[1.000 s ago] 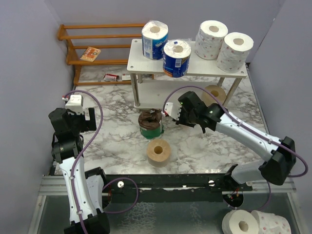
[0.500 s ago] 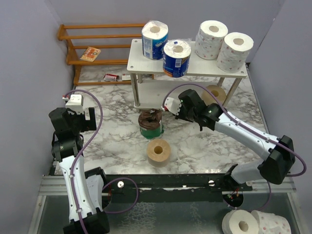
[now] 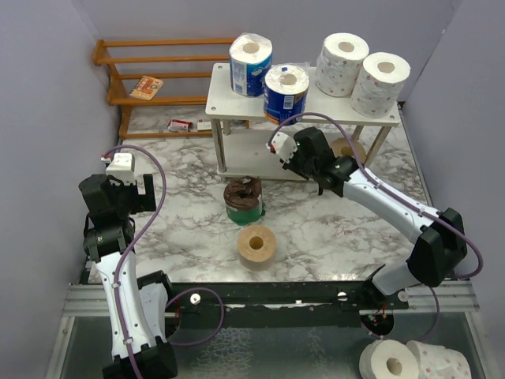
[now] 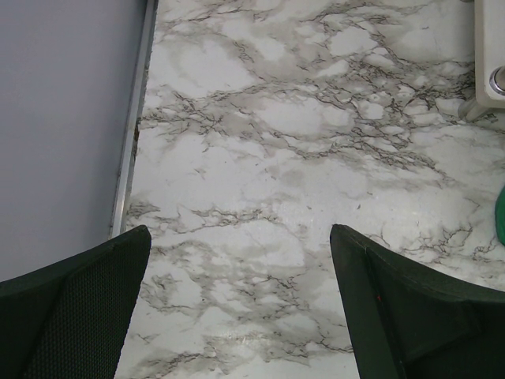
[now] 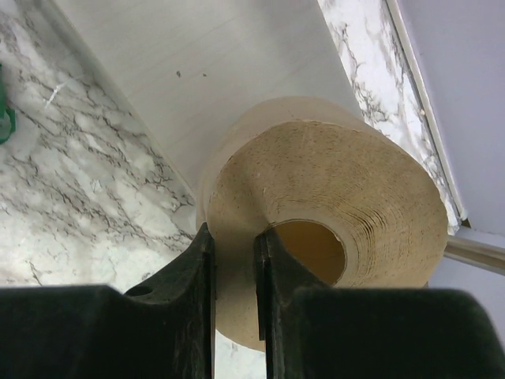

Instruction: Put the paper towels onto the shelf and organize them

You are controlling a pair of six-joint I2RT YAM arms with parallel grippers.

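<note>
At about 1 o'clock on the table, beneath the top board of the shelf [image 3: 319, 109], sat a tan roll [image 5: 331, 181] of coarse paper with an open core. The right gripper [image 5: 235, 264] was clenched on its wall, with the lower pale board behind it. From above, the arm and the top board hid most of this roll, so whether it rested or hung could not be told.

On top stood two blue-wrapped rolls [image 3: 251, 65] at 12 o'clock and two white rolls [image 3: 342, 63] at 1. A dark brown roll [image 3: 243, 201] stood at centre, and a second tan roll [image 3: 256, 245] toward 6.

The left gripper [image 4: 238, 260] was spread wide, holding nothing, at 9 o'clock.

The table [image 3: 181, 221] was grey-veined white marble, with lilac-grey walls [image 3: 47, 79] around it and an orange rack [image 3: 158, 59] at 11 o'clock.
</note>
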